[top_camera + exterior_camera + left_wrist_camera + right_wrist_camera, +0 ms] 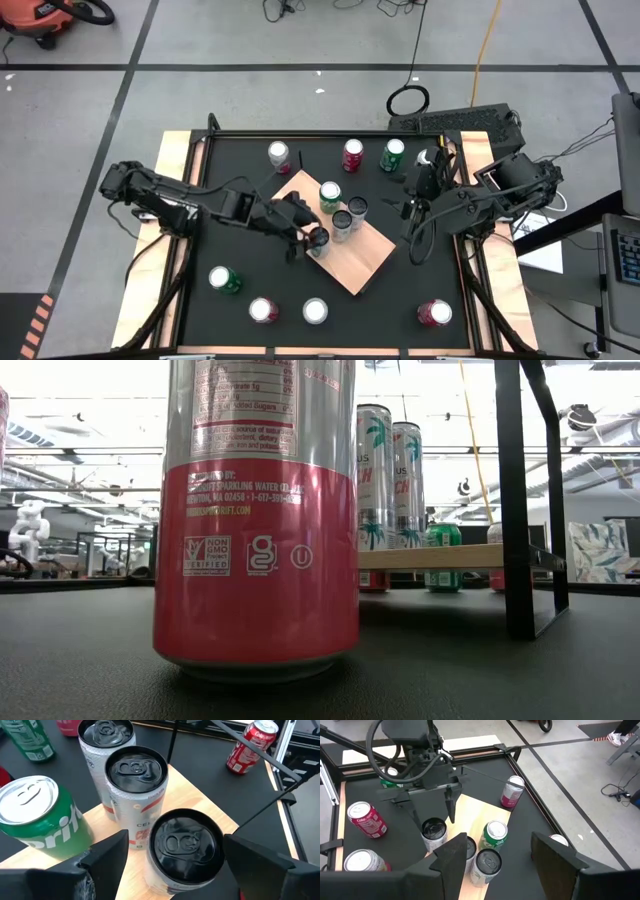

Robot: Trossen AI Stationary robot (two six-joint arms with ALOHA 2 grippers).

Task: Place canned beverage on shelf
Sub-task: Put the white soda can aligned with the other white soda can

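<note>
A black-topped can [184, 851] stands upright on the shelf [352, 262], long axis vertical. The left pincer [175, 865] straddles it, fingers spread clear. The right pincer [512, 857] hangs open nearby.

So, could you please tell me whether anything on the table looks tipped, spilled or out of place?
Only one oddity: the flat light-tan wooden shelf sits turned diagonally to the black table's edges. The green can and three black-topped silver cans on it stand upright, with the left gripper open around the nearest. Nothing is spilled.
</note>
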